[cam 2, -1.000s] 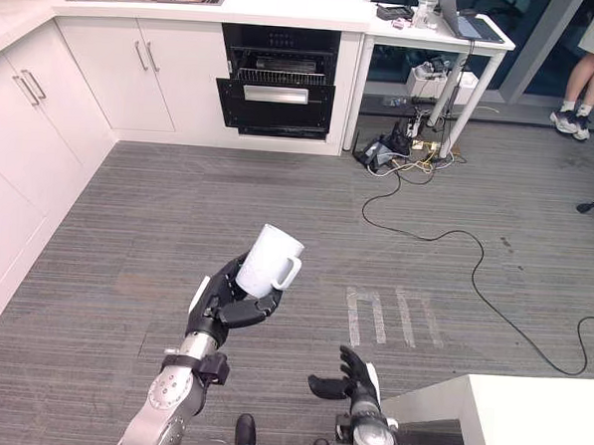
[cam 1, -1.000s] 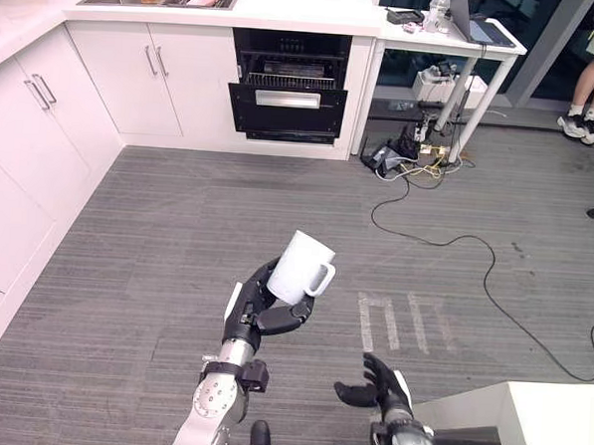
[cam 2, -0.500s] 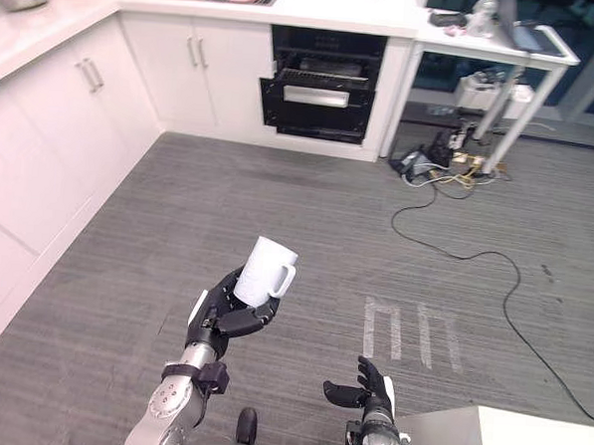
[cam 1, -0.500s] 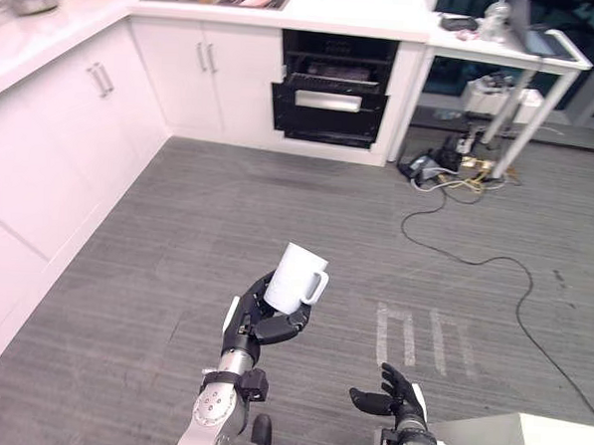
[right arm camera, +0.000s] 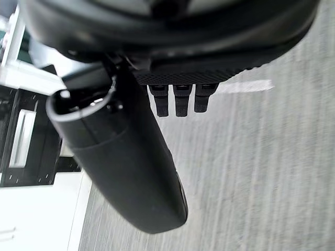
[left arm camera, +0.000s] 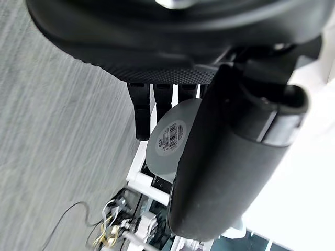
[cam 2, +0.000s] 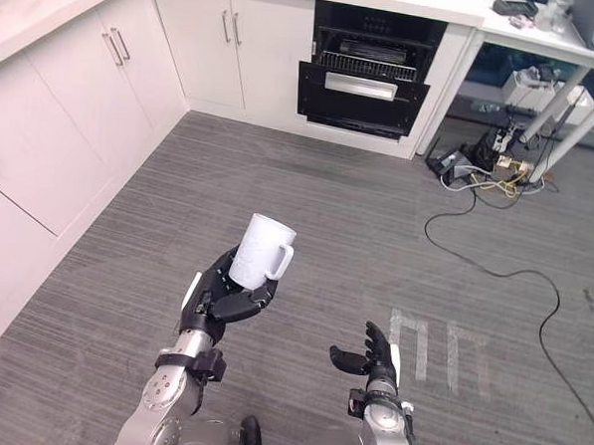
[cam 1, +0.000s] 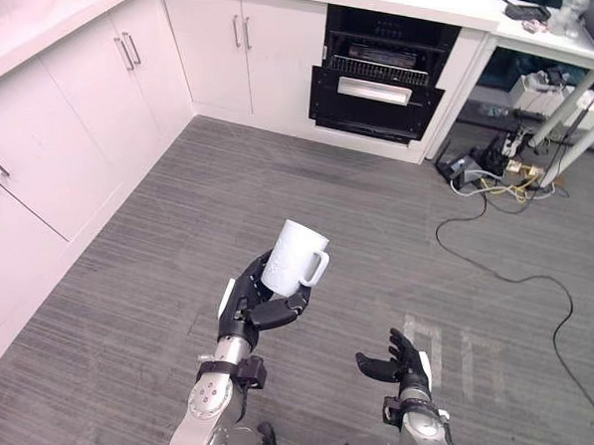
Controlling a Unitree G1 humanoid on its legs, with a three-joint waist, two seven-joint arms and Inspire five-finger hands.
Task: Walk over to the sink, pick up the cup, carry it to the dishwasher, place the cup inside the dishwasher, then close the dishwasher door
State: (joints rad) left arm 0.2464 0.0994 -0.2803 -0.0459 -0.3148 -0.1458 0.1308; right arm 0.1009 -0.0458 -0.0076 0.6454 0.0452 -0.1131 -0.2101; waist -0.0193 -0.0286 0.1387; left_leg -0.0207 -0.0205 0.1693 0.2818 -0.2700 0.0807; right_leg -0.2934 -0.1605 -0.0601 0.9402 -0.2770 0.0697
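A white cup (cam 1: 293, 259) with a handle on its right sits tipped forward in my left hand (cam 1: 256, 308), whose fingers and thumb curl round its base over the grey floor. The left wrist view shows the cup's (left arm camera: 168, 140) bottom with a label between thumb and fingers. My right hand (cam 1: 399, 359) hangs low at the front right, fingers relaxed and holding nothing. The dishwasher (cam 1: 382, 85) stands at the far side under the counter, its black door (cam 1: 375, 104) partly open and a wire rack showing above it.
White cabinets (cam 1: 74, 111) run along the left and across the back. A white table's legs (cam 1: 581, 118) and a tangle of cables with a power strip (cam 1: 499, 178) lie right of the dishwasher. A black cord (cam 1: 533, 280) trails over the floor.
The whole scene has shifted: the camera has moved, and the dishwasher now sits further right and looks nearer. The cup stays held in my left hand; the right hand stays low.
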